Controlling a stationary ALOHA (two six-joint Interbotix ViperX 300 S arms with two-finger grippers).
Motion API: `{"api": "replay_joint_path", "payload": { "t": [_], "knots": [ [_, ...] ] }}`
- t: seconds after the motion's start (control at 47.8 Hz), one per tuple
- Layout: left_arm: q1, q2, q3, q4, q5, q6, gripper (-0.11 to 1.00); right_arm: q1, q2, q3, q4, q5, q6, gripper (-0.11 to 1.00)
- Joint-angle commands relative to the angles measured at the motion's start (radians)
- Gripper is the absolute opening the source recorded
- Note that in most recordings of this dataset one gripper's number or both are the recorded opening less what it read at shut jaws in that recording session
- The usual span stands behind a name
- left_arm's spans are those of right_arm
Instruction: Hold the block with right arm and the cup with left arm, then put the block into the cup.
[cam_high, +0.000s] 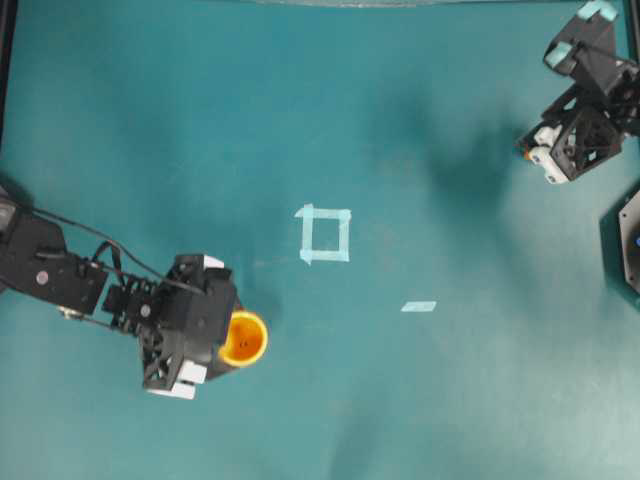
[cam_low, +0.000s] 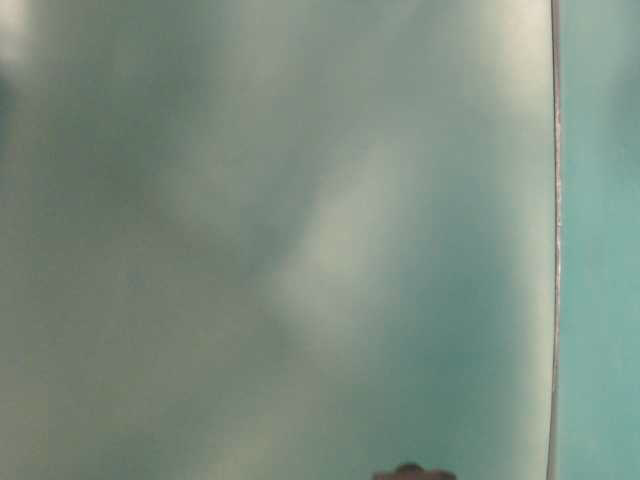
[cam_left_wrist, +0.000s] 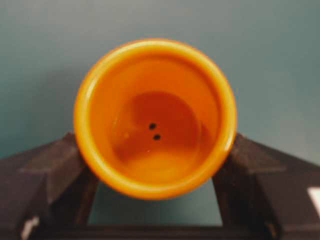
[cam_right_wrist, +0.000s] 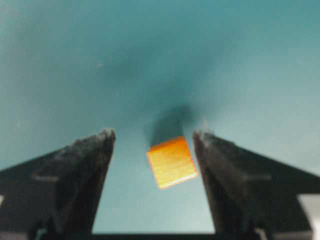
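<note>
Teal tabletop (cam_high: 400, 400) lay bare; beside the cup (cam_left_wrist: 155, 117), left gripper (cam_left_wrist: 155, 210) flanked it, grip unclear; right gripper (cam_right_wrist: 152, 142) gaped around the block (cam_right_wrist: 171, 161) (centre before clamping).

Orange cup (cam_left_wrist: 155, 120) with yellow rim — two dark dots inside; orange block (cam_right_wrist: 171, 161); teal table (cam_high: 400, 400).

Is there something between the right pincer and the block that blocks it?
Nothing visible does. The block lies on the table between the open fingers of the right pincer, closer to one of them, with only bare table around it.
</note>
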Motion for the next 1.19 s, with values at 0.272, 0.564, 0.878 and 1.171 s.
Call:
{"api": "replay_joint_path", "payload": {
  "t": [0.272, 0.564, 0.878, 1.171],
  "knots": [
    [0.183, -0.087, -0.035, 0.003, 0.057, 0.002, 0.63, -0.038, 0.032, -0.067, 0.005, 0.160, 0.402, 0.64],
    [0.222, -0.028, -0.181, 0.003, 0.121, 0.037, 0.63, -0.032, 0.095, -0.137, 0.011, 0.209, 0.715, 0.62],
    [0.232, 0.031, -0.301, 0.003, 0.189, 0.153, 0.63, 0.008, 0.186, -0.187, 0.020, 0.293, 0.842, 0.59],
    [0.249, 0.046, -0.331, 0.003, 0.195, 0.150, 0.63, 0.009, 0.192, -0.163, 0.012, 0.324, 0.919, 0.59]
  ]
}}
